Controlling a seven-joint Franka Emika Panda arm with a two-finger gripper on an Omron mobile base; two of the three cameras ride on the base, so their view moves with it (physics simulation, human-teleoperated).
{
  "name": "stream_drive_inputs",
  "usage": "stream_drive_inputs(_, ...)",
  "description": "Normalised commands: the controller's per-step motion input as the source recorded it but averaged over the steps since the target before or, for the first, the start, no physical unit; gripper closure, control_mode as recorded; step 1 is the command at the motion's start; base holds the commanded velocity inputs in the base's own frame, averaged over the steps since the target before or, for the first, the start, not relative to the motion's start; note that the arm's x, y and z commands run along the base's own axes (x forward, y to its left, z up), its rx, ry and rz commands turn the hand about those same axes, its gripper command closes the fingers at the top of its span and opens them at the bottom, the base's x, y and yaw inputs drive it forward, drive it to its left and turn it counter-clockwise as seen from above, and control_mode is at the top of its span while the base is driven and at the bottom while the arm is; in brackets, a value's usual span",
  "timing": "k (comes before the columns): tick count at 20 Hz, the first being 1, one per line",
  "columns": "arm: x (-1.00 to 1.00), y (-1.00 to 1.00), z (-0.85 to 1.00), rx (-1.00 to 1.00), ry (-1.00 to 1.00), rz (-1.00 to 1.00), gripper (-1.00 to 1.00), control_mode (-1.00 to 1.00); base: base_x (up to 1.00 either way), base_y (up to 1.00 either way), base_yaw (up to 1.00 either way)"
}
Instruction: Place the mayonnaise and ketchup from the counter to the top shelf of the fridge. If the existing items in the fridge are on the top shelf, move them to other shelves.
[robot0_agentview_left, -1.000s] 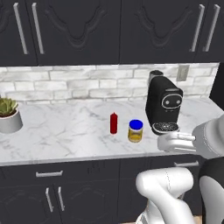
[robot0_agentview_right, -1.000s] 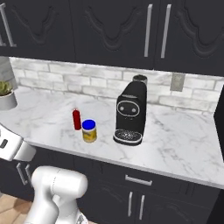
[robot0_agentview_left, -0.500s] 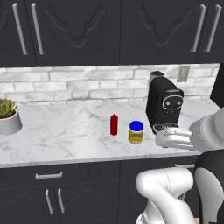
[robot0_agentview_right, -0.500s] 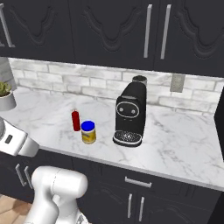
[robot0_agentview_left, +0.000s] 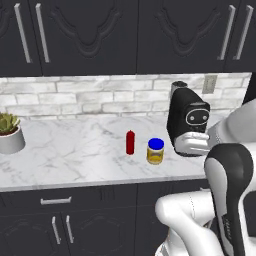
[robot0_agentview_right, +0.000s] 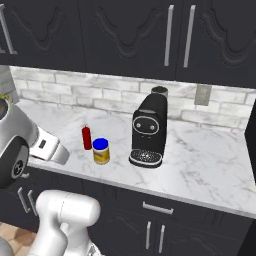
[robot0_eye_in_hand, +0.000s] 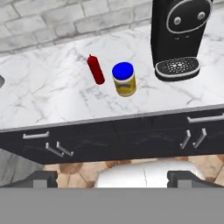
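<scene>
The two dark fingertips (robot0_eye_in_hand: 43, 177) stand far apart at the bottom of the hand view, spread wide with nothing between them. The gripper (robot0_eye_in_hand: 111, 178) hangs out in front of the counter (robot0_eye_in_hand: 52, 100), over the floor, looking down and across at the dark cabinet fronts and their silver handles.

On the marbled slab past those fronts stand the two things to be moved. The ketchup (robot0_eye_in_hand: 96, 69), a slim red bottle, is upright and just left of the mayonnaise (robot0_eye_in_hand: 124, 79), the cream-yellow jar with a blue cap. They are close together but not touching, the jar a little nearer the counter's front edge. From the left base view the ketchup (robot0_agentview_left: 130, 142) and mayonnaise (robot0_agentview_left: 155, 151) sit about midway along the counter (robot0_agentview_left: 75, 160); the right base view shows the same pair, ketchup (robot0_agentview_right: 87, 138) left of mayonnaise (robot0_agentview_right: 101, 151), on the counter (robot0_agentview_right: 210, 165).

Right of the jar stands a black coffee machine (robot0_agentview_right: 148, 131), near but apart from it. Far left on the slab is a potted plant (robot0_agentview_left: 9, 133) in a pale pot. A light brick backsplash (robot0_agentview_left: 90, 97) runs behind, with dark upper cabinets (robot0_agentview_left: 125, 35) above and a wall outlet (robot0_agentview_right: 203, 95) to the right.
</scene>
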Motion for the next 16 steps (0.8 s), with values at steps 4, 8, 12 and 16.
stream_drive_inputs(4,1.00,-0.32,-0.46,-0.02,0.12,0.00,-1.00,-1.00,0.00,0.00,0.00)
stream_drive_inputs(8,1.00,-0.01,-0.48,-0.09,0.10,-0.05,-1.00,-1.00,0.00,0.00,0.00)
stream_drive_inputs(12,0.99,0.00,-0.42,-0.12,0.02,-0.03,-1.00,-1.00,0.00,0.00,0.00)
stream_drive_inputs(16,0.87,-0.01,-0.64,-0.11,0.00,0.00,-1.00,-1.00,0.00,0.00,0.00)
